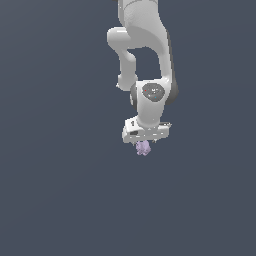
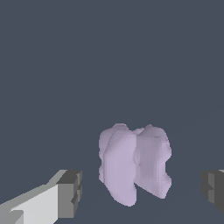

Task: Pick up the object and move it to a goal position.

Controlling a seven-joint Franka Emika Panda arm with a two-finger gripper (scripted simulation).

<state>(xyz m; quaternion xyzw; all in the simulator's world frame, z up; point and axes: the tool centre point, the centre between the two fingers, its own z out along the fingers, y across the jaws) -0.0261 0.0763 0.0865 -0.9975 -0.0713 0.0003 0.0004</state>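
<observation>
The object (image 2: pixel 133 166) is a small pale lilac lumpy blob with rounded lobes. In the wrist view it stands between my two dark fingertips (image 2: pixel 70 192), with a visible gap on each side. My gripper (image 2: pixel 142 192) is open around it and does not touch it. In the exterior view the white arm reaches straight down, and the object (image 1: pixel 143 148) shows just under the gripper (image 1: pixel 144 144), partly hidden by the white hand.
A plain dark grey-blue surface (image 1: pixel 60 200) fills both views. No other objects, containers or edges show.
</observation>
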